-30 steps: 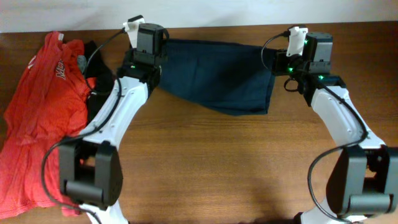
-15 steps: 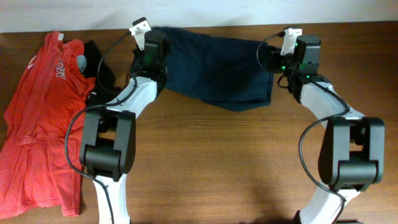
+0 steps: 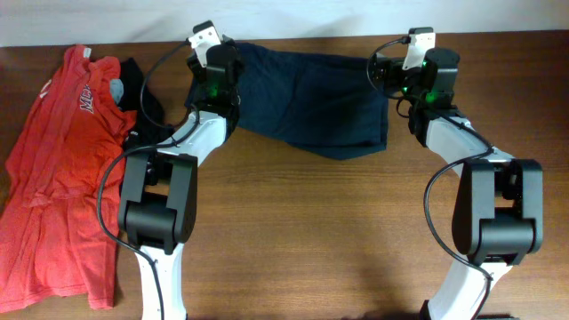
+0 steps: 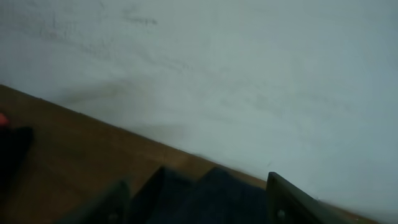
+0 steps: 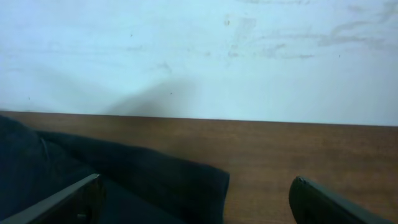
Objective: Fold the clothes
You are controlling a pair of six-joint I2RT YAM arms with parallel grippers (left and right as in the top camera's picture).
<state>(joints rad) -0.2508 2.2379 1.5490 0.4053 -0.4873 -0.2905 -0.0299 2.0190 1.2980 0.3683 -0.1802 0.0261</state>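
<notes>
Both arms have slid toward the wall (image 5: 199, 50) and let go, so our left gripper (image 4: 196, 202) and right gripper (image 5: 196, 199) gape empty over the shorts (image 3: 311, 98) at the far edge of the table (image 3: 311, 231), and we'd undo the fold if a finger snags backing out.

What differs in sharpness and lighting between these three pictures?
Overhead view: sharp, evenly lit, though the navy shorts read as a flat dark patch. Left wrist view: tilted, soft, the shorts blurred at the bottom. Right wrist view: bright wall with a faint shadow; gripper fingers out of focus in the corners.
</notes>
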